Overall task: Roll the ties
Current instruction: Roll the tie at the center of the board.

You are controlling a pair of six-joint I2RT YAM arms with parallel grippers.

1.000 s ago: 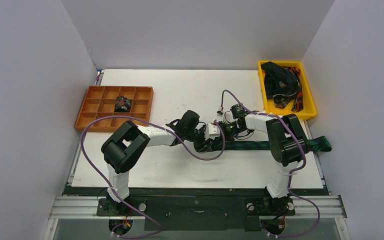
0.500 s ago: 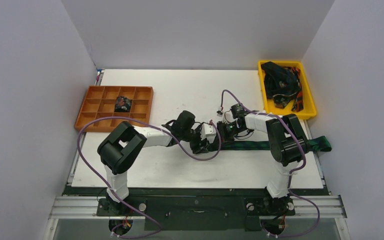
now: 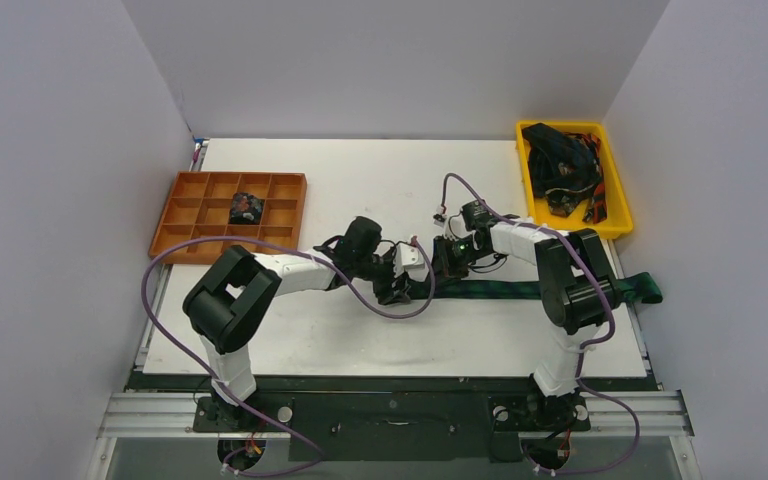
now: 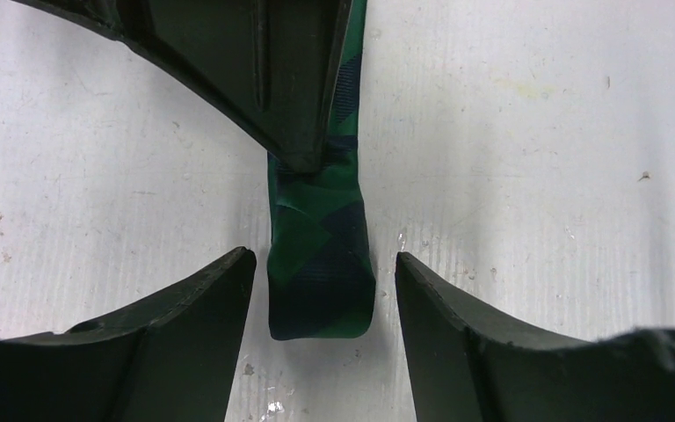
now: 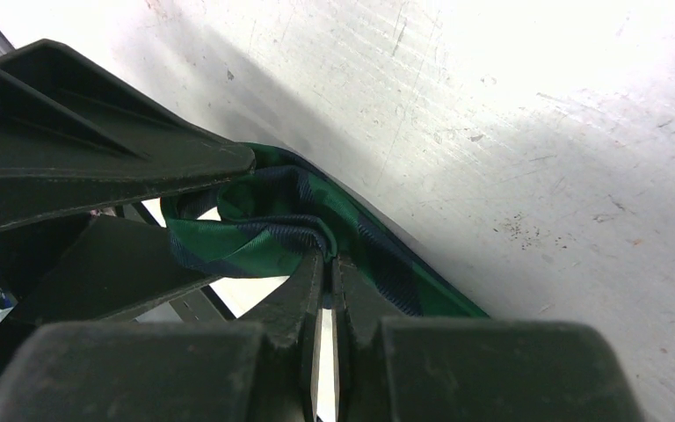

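Overhead view plus two wrist close-ups.
Looking down from above and behind; close over the surface (image 4: pixel 536 132), sharing the tie (image 4: pixel 321 264) end.

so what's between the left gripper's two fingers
The folded end of the tie, apart from both fingers, with a strip of bare table on each side. The left wrist view shows it.

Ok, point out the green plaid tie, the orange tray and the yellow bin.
green plaid tie (image 4: pixel 321 272), left wrist view, folded end
orange tray (image 3: pixel 260 175), top view, far rim
yellow bin (image 3: pixel 560 124), top view, far rim
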